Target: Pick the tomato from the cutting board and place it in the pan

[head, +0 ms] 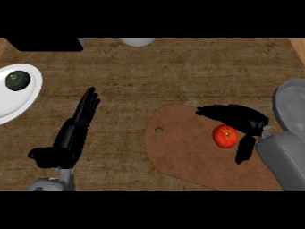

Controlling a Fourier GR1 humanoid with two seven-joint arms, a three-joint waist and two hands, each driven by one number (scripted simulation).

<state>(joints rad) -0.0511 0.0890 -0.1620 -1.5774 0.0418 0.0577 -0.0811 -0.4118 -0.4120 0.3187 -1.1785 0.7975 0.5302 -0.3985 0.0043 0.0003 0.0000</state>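
Your cutting board (194, 154) lies under the right hand (237, 118), with the grey pan (300, 109) just beyond that hand's outer side. The hand curls around the tomato (225, 136), fingers above and thumb below, though you cannot tell whether it truly grips yet. Lift too early and the tomato may roll off; your left hand (75, 129) rests open, well apart.
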